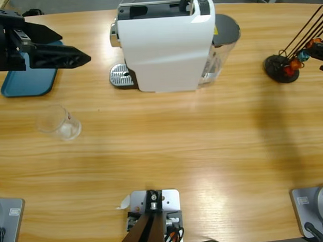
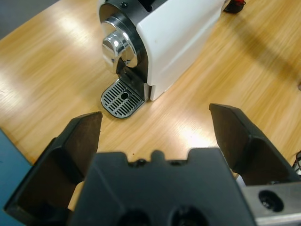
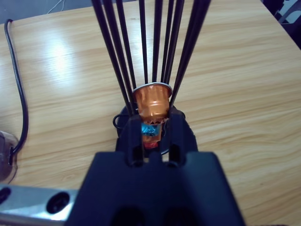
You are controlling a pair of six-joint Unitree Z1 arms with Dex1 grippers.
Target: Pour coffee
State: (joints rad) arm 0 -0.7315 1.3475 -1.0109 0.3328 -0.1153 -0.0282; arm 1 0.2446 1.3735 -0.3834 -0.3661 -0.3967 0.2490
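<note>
glass (image 1: 59, 122): clear, standing upright, no coffee seen | left hand (image 2: 155, 125): apart | right hand (image 3: 151, 134): clamped on orange capsule (image 3: 151, 101)

- A coffee machine (image 1: 167, 44) stands on the counter (image 1: 179, 168) at the middle of its far edge, with its drip tray (image 1: 120, 76) at its left foot.
- A tray (image 1: 28, 80) lies near the far left corner.
- The left pincer (image 1: 77, 57) hangs above the tray's right side, jaws spread apart, pointing toward the machine.
- A glass tumbler (image 1: 59, 122) stands upright in front of the tray, well apart from the machine.
- A capsule rack (image 1: 282, 66) stands near the far right edge, holding capsules (image 3: 151, 106) between its rods.
- The right pincer (image 3: 151, 125) sits at the rack, jaws on either side of one capsule.
</note>
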